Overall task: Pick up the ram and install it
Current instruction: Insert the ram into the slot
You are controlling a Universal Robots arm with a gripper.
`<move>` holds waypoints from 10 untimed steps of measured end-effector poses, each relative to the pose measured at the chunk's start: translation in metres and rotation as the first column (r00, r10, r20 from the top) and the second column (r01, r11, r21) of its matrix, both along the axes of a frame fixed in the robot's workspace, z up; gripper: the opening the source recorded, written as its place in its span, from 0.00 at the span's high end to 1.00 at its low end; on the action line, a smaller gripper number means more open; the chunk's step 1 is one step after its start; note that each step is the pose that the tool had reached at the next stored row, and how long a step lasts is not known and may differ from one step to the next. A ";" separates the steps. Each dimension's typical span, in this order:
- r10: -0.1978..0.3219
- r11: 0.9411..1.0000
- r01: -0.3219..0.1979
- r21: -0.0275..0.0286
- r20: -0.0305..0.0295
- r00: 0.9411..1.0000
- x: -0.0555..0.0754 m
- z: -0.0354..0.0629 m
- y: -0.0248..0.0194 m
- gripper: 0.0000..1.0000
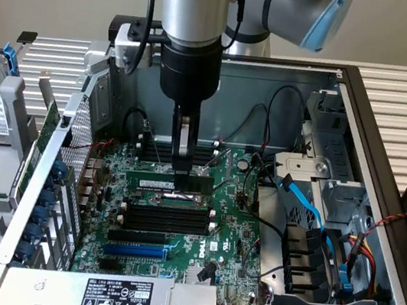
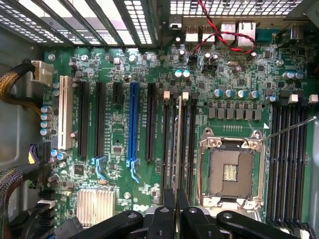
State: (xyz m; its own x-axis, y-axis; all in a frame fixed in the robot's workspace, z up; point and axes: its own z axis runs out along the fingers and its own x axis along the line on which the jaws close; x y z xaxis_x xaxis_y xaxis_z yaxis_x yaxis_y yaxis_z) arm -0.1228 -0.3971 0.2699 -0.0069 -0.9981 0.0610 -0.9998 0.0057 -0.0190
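Tool (image 1: pixel 182 174) is down inside the open computer case (image 1: pixel 300 79), over the motherboard (image 1: pixel 230 230). The fingers are pinched on the ram (image 1: pixel 154 182). The ram stands on edge along a memory slot and runs toward 9 o'clock from the tool in the exterior view. I cannot tell if it is seated. Black slots (image 1: pixel 166 220) lie just beside it at 6 o'clock, with the blue expansion slot (image 1: pixel 137 250) beyond them.

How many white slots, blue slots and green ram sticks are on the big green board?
White slot: 1
Blue slot: 1
Green ram stick: 1
Total: 3
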 end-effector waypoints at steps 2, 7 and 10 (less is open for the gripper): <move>0.000 1.000 0.000 -0.001 0.000 1.000 0.000 -0.0022 -0.0003 0.87; 0.000 1.000 0.000 -0.001 0.000 1.000 0.000 -0.0109 -0.0004 0.87; 0.000 1.000 0.000 -0.002 0.000 1.000 0.000 -0.0128 -0.0024 0.87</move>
State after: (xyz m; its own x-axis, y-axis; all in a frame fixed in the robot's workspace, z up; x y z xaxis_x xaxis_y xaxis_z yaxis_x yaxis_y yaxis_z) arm -0.1228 -0.3995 0.2571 -0.0068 -0.9980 0.0627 -0.9998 0.0056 -0.0190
